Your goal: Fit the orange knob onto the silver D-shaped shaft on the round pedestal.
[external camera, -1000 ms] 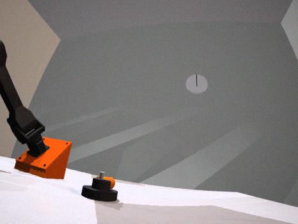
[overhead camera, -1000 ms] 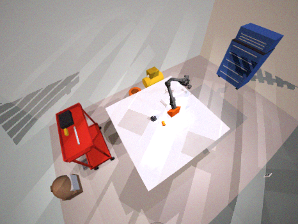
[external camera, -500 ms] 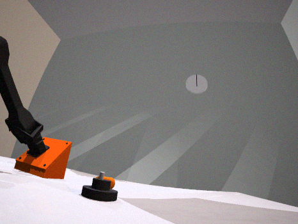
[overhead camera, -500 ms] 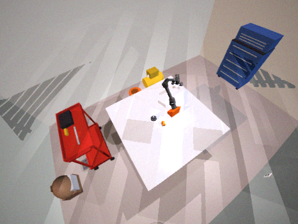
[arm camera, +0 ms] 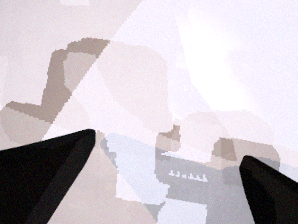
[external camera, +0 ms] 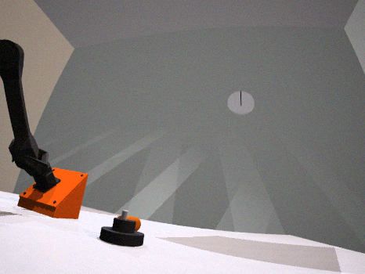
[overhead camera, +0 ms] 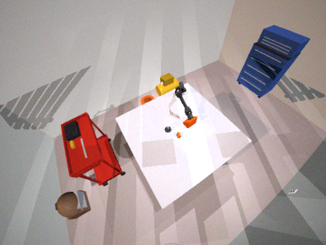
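The small orange knob [overhead camera: 178, 134] [external camera: 137, 223] rests on the white table [overhead camera: 168, 185], apparently on its side. Its hole cannot be made out. The black round pedestal [overhead camera: 168, 129] [external camera: 121, 237] stands close beside it and partly hides it in the exterior view. The bare silver shaft [external camera: 124, 214] points up from the pedestal; its flat side cannot be made out. My gripper [arm camera: 168, 149] is open and empty, with both black fingertips wide apart over table and shadows in the wrist view. It is away from knob and pedestal, toward the table's far edge in the top view, and outside the exterior view.
The black arm [overhead camera: 184, 101] [external camera: 16, 106] rises from an orange base block [overhead camera: 190, 122] [external camera: 72, 192] near the knob and pedestal. Off the table stand a red cart [overhead camera: 94, 150], a blue cabinet [overhead camera: 267, 64], a yellow machine [overhead camera: 168, 85] and an orange bucket [overhead camera: 147, 99].
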`<state>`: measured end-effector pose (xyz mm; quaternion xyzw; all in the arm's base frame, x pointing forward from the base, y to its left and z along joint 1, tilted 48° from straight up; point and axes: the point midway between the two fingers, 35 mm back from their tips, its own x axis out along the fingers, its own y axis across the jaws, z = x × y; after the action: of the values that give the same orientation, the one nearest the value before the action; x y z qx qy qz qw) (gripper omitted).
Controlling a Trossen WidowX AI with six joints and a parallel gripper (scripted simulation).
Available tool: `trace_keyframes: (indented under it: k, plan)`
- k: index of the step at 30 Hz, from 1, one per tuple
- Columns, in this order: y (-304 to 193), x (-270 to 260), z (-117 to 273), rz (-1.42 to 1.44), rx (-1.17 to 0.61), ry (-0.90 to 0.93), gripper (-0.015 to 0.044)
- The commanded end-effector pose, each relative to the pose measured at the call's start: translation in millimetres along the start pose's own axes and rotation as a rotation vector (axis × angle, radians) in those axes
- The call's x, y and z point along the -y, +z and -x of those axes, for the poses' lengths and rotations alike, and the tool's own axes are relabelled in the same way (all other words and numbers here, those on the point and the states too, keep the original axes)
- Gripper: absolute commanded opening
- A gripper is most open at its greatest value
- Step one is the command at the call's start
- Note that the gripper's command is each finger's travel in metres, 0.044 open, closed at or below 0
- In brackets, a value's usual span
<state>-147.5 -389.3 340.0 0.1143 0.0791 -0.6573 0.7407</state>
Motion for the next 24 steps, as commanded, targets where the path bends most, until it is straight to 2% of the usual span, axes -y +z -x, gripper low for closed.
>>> trace_keyframes:
  k: [1, 8, 14, 24]
  plan:
    - [13, -43, -6, 0.08, 0.026, 0.054, 0.044]
    - [34, -142, -8, 0.156, 0.098, 0.217, 0.044]
    - [41, -244, -8, 0.297, 0.163, 0.425, 0.044]
    - [2, -402, 16, 0.514, 0.192, 0.765, 0.044]
